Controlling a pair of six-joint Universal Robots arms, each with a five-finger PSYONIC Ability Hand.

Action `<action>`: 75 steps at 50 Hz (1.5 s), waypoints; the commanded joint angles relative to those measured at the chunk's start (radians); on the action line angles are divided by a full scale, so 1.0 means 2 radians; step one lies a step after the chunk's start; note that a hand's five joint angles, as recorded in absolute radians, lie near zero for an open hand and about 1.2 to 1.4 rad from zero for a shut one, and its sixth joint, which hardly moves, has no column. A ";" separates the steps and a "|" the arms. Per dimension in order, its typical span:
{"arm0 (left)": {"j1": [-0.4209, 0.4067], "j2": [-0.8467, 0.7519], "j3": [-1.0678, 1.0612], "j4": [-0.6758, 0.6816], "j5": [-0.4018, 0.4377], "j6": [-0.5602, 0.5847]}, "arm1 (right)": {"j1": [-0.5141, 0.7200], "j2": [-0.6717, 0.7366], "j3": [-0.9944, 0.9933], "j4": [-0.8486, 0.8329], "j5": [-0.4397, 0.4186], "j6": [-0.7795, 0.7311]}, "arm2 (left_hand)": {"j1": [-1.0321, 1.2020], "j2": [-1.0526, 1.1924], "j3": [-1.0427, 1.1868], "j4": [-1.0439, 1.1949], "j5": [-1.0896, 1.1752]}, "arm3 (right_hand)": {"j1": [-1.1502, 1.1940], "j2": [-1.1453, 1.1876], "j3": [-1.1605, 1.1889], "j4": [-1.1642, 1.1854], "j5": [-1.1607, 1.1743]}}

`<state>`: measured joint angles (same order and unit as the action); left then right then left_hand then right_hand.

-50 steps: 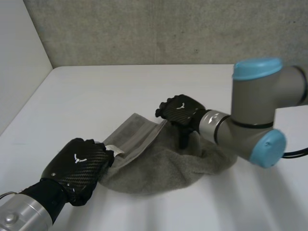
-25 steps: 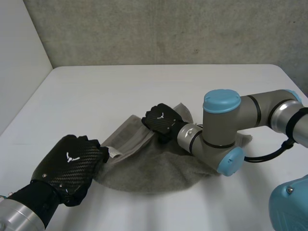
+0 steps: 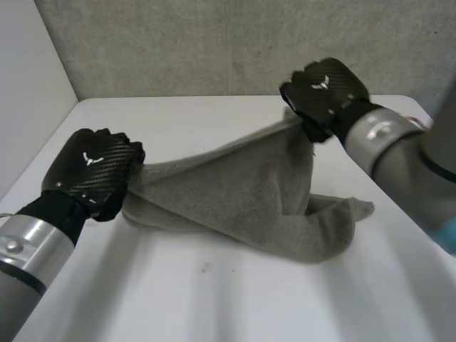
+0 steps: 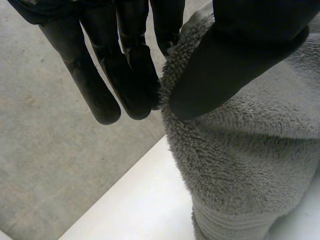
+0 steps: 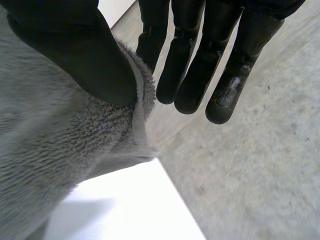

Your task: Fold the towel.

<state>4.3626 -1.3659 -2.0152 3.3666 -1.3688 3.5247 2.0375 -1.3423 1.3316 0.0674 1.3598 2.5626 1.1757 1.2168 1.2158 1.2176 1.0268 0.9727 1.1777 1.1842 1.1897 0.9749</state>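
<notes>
Over white surface, one grey terry towel stretched left-right, ends pinched by two hands: left hand, right hand higher.

In the head view the back of the left hand covers its own fingers and the towel edge they pinch. The right hand hides its hold the same way. The towel's lower folds lie out of sight beneath its raised sheet, against the surface. The right arm and left arm run off the view's edges. In each wrist view the thumb covers the pinched hem, and the towel is cut off.
</notes>
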 commanded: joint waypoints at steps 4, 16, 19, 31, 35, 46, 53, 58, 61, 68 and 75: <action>-0.048 -0.055 -0.001 0.002 0.004 -0.005 | -0.001 -0.133 0.123 0.153 0.012 -0.079 | 0.110 0.090 0.090 0.089 0.097 | 0.212 0.109 0.106 0.103 0.123; -0.057 -0.116 -0.006 -0.001 0.005 -0.004 | 0.004 -0.116 0.205 0.221 0.021 -0.137 | 0.110 0.090 0.090 0.089 0.097 | 0.212 0.109 0.106 0.103 0.123; -0.059 -0.141 0.008 -0.001 0.006 -0.001 | -0.001 -0.060 0.193 0.220 0.021 -0.138 | 0.110 0.090 0.090 0.089 0.097 | 0.212 0.109 0.106 0.103 0.123; -0.058 -0.279 0.238 0.005 -0.003 0.068 | 0.005 0.084 -0.037 0.155 0.059 -0.118 | 0.110 0.090 0.090 0.089 0.097 | 0.212 0.109 0.106 0.103 0.123; -0.059 -0.295 0.348 0.009 -0.026 0.078 | 0.005 0.114 -0.184 0.053 0.101 -0.109 | 0.110 0.090 0.090 0.089 0.097 | 0.212 0.109 0.106 0.103 0.123; -0.055 -0.298 0.541 0.110 -0.150 0.077 | 0.006 0.073 -0.204 -0.238 0.094 -0.111 | 0.110 0.090 0.090 0.089 0.097 | 0.212 0.109 0.106 0.103 0.123; -0.056 -0.249 0.393 0.109 -0.153 0.075 | 0.003 0.051 -0.072 -0.206 0.037 -0.107 | 0.110 0.090 0.090 0.089 0.097 | 0.212 0.109 0.106 0.103 0.123; -0.055 -0.239 0.267 0.113 -0.151 0.075 | -0.001 0.052 0.007 -0.153 0.013 -0.105 | 0.110 0.090 0.090 0.089 0.097 | 0.212 0.109 0.106 0.103 0.123; -0.059 -0.243 0.195 0.116 -0.150 0.075 | -0.001 0.056 0.060 -0.124 -0.007 -0.105 | 0.110 0.090 0.090 0.089 0.097 | 0.212 0.109 0.106 0.103 0.123; -0.059 -0.304 0.099 0.120 -0.153 0.075 | 0.002 0.128 0.132 -0.113 -0.022 -0.102 | 0.110 0.090 0.090 0.089 0.097 | 0.212 0.109 0.106 0.103 0.123; -0.061 -0.312 0.056 0.117 -0.152 0.075 | -0.002 0.143 0.149 -0.092 -0.021 -0.041 | 0.110 0.090 0.090 0.089 0.097 | 0.212 0.109 0.106 0.103 0.123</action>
<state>4.2425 -1.9746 -1.8583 3.6047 -1.6725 3.6752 2.0397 -1.0730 1.6176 -0.1424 1.3127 2.3741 1.1909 1.2181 1.2167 1.2180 1.0380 0.9727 1.1790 1.1851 1.1900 0.9915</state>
